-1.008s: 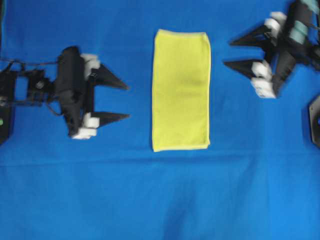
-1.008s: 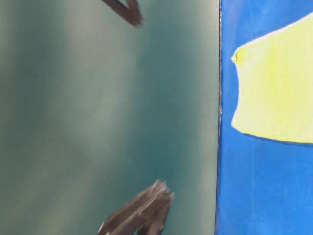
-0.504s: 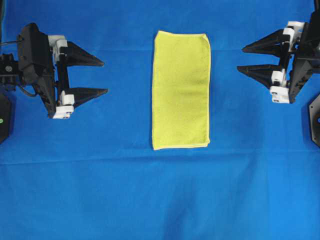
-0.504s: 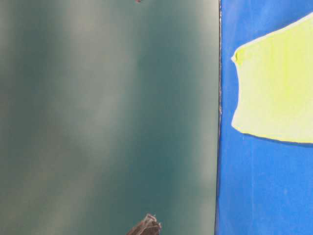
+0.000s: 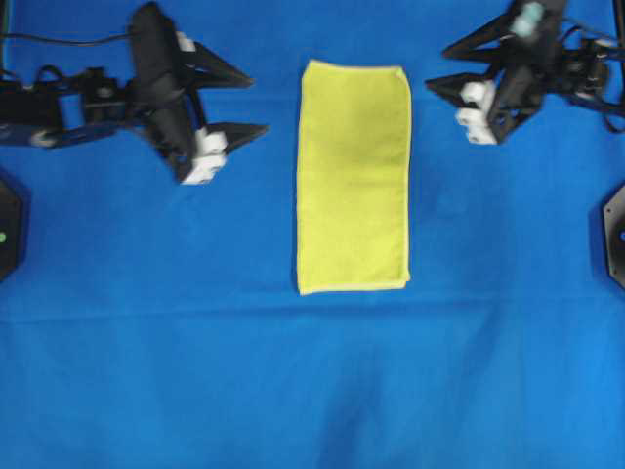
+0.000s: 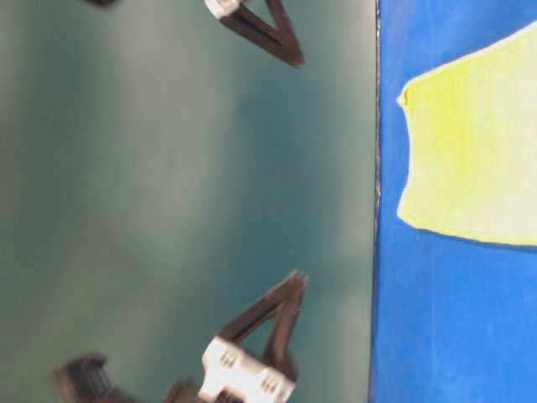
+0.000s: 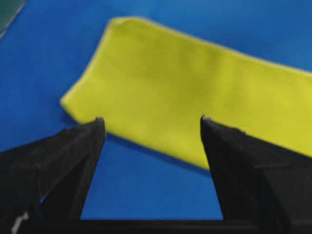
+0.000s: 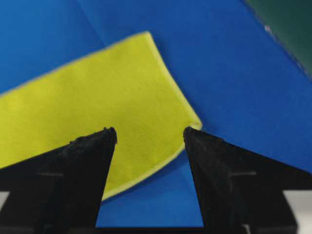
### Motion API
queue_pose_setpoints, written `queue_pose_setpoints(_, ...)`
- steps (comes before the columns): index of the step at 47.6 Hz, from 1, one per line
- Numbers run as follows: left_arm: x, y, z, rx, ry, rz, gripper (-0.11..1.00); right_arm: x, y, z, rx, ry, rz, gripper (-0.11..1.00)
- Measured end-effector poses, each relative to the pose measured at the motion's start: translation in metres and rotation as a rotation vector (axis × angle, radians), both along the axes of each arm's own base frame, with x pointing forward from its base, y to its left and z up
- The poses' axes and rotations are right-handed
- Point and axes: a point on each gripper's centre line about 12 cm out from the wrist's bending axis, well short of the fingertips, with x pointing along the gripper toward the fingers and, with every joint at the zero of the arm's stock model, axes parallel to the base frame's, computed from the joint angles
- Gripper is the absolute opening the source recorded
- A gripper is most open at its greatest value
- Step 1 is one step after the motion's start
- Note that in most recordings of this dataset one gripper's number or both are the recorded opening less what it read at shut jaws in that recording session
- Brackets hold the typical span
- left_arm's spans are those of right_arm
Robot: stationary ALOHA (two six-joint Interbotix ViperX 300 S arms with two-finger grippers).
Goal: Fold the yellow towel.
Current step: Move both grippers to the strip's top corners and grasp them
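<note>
The yellow towel [image 5: 354,176] lies flat on the blue cloth as a narrow upright rectangle, its short edges far and near. My left gripper [image 5: 258,104] hovers open to the left of the towel's far left corner, apart from it. In the left wrist view the towel [image 7: 195,83] lies just beyond the open left gripper [image 7: 151,119], which holds nothing. My right gripper [image 5: 437,68] stands open to the right of the far right corner. The right wrist view shows that corner of the towel [image 8: 97,97] ahead of the empty right gripper [image 8: 149,129].
The large blue cloth [image 5: 312,391] covers the table. Black mounts sit at the left edge [image 5: 8,234] and the right edge [image 5: 615,234]. In the table-level view a dark green surface [image 6: 168,168] borders the cloth, with black fingers [image 6: 268,319] over it.
Both arms have swung toward the far end of the table and inward, close to the towel's far corners. Both grippers stay open. The towel has not moved.
</note>
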Motion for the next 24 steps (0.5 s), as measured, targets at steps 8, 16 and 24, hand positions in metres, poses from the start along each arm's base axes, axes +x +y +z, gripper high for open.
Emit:
queue_pose_setpoints(8, 0.024, 0.034, -0.031, -0.024, 0.066, 0.066, 0.75, 0.019, -0.024, -0.030, 0.035, 0.107, -0.022, 0.61)
queue_pose_setpoints(16, 0.041, 0.060, -0.064, -0.044, 0.115, 0.110, 0.75, 0.029, -0.038, -0.058, 0.066, 0.176, -0.031, 0.61)
queue_pose_setpoints(24, 0.054, 0.081, -0.093, -0.050, 0.126, 0.141, 0.75, 0.032, -0.051, -0.083, 0.091, 0.207, -0.052, 0.61)
